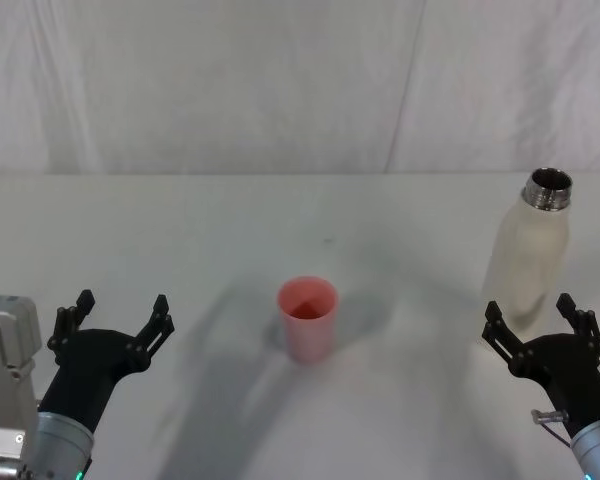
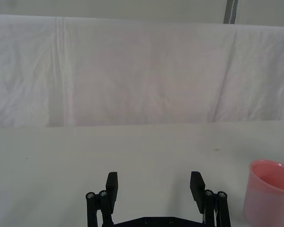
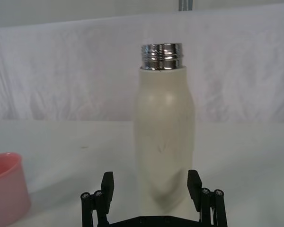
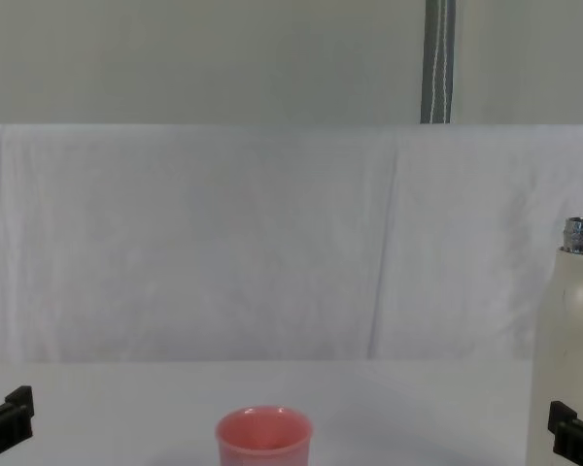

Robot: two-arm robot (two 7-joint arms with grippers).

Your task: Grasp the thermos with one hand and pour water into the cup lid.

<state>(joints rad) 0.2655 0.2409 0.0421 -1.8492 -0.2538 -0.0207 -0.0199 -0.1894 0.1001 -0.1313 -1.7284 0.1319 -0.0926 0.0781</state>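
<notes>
Upright, the thermos stands uncapped at the table's right, just ahead of the right gripper, fingers spread and empty. The left gripper gapes similarly. Between them sits the cup lid.

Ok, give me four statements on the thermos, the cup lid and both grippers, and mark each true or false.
1. The thermos stands upright with its steel neck uncovered. True.
2. The right gripper is shut on the thermos. False: it is open, just short of the bottle.
3. The cup lid lies tipped on its side. False: it stands upright, mouth up.
4. The left gripper is open and holds nothing. True.
</notes>
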